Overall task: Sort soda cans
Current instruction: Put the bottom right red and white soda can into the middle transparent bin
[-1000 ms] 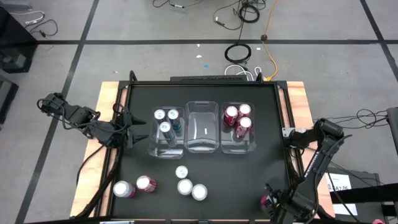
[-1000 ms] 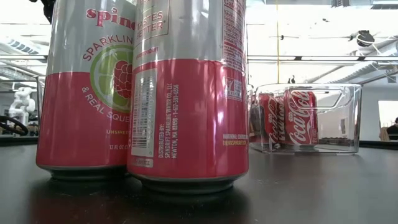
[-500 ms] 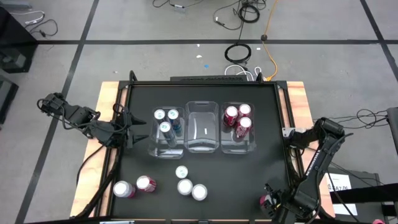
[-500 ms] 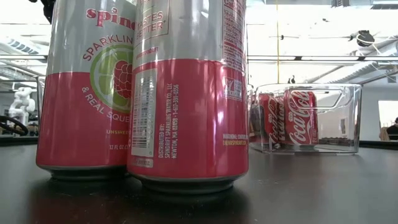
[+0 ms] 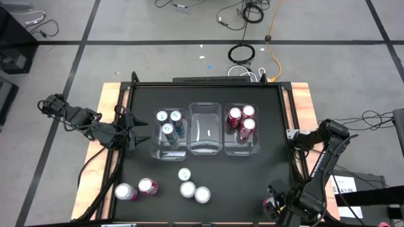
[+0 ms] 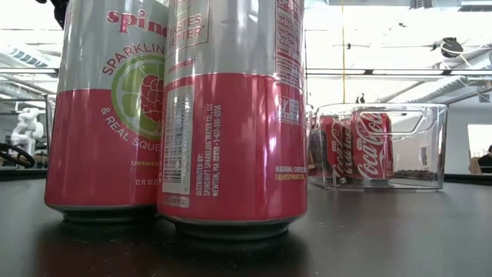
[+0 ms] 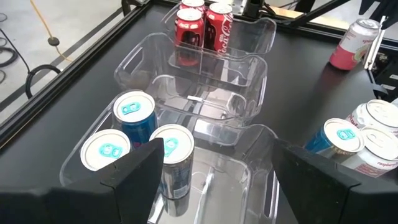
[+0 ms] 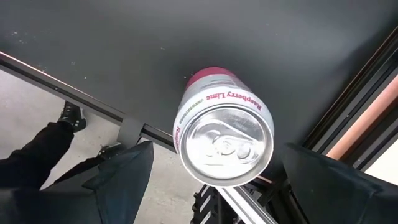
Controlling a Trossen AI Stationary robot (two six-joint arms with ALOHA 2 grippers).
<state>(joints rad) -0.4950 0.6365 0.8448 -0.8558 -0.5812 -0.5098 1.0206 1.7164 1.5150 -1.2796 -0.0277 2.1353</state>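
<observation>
Three bins [image 5: 205, 129] block the desk [image 5: 265, 170] centre; loose cans [image 5: 185, 187] crowd the near middle and left. Bare desk lies open right of them.

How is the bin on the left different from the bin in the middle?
The left bin holds three teal-blue cans standing up, while the middle bin holds no cans. The left bin sits right next to the left gripper; the middle bin is farther from it, between the other two bins. Both are clear plastic, the same shape, side by side on the black table.
</observation>
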